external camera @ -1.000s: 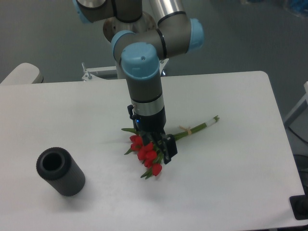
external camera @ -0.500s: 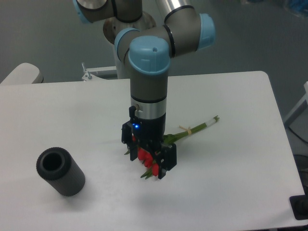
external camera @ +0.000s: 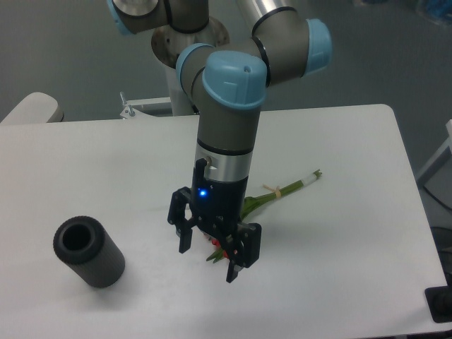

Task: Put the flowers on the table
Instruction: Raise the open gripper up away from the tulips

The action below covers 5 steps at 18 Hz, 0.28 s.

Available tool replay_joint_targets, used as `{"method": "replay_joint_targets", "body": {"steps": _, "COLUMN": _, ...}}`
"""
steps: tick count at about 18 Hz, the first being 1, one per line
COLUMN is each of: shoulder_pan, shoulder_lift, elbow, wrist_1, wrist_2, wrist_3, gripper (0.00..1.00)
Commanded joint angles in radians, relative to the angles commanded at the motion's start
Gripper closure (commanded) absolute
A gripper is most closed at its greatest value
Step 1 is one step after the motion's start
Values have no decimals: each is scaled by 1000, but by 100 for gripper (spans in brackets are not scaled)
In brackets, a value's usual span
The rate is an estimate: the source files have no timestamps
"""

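The flowers (external camera: 279,191), thin green stems with red heads, lay on the smooth white table (external camera: 339,240); the gripper (external camera: 210,255) hung over them, jaws released.

You have one bunch of flowers (external camera: 282,191) behind the tool (external camera: 210,254) and one grey cylinder (external camera: 88,252) beside it.

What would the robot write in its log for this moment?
gripper: jaws open, holding nothing | bunch of red tulips with green stems: lying on white table | dark grey ribbed cylinder: at left, apart
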Motion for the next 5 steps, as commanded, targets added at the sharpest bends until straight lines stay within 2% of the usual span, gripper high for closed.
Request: {"method": "replay_joint_targets", "body": {"steps": 5, "shoulder_pan": 0, "shoulder_lift": -2, "elbow": 2, "wrist_1": 2, "wrist_2": -3, "wrist_3": 2, "gripper": 1}}
